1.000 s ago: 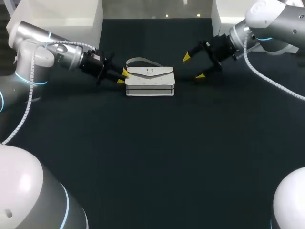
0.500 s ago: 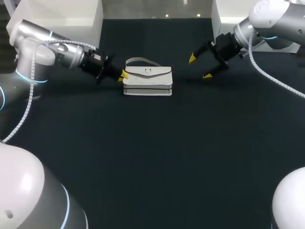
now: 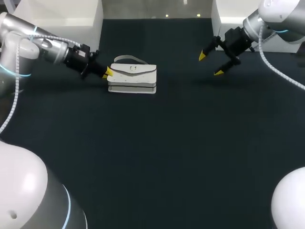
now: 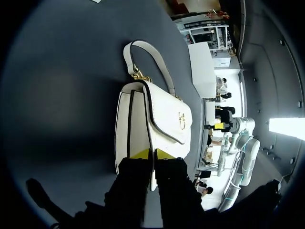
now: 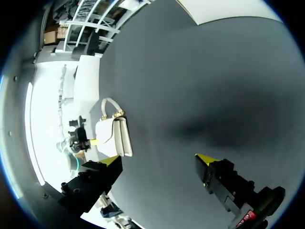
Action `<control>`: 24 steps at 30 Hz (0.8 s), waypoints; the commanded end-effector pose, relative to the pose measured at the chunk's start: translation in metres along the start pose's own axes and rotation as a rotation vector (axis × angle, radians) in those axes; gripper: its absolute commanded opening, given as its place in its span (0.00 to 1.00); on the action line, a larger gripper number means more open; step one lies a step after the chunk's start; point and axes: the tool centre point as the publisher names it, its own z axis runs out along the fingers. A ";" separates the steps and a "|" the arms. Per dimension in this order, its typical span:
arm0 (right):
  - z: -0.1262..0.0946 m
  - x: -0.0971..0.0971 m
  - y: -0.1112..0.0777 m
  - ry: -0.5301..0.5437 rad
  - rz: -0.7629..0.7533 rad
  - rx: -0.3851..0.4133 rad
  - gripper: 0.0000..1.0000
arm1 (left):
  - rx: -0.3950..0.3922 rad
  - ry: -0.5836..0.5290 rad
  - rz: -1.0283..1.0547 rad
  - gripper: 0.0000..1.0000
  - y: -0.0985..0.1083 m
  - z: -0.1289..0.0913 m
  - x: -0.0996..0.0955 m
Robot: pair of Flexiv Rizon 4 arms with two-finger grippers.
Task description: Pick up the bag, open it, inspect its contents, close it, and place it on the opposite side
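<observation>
Shows the white bag point(image 3: 132, 78) lying flat on the dark table point(image 3: 167, 152), left of the middle toward the far edge, its handle on the far side. Finds the left gripper point(image 3: 107, 73) clamped on the bag's end, yellow tips nearly together. Has the right gripper point(image 3: 210, 64) above the table with jaws wide apart, well away from the bag.

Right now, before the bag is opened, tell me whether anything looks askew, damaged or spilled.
Nothing stands out. The white bag lies flat on the dark table, flap shut, handle intact, nothing spilled. The left jaws pinch one end of it; the right jaws hang open, well clear of it.
</observation>
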 end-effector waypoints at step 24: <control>-0.038 -0.020 0.005 -0.215 -0.065 -0.064 1.00 | 0.051 -0.035 0.066 0.00 -0.013 -0.049 -0.019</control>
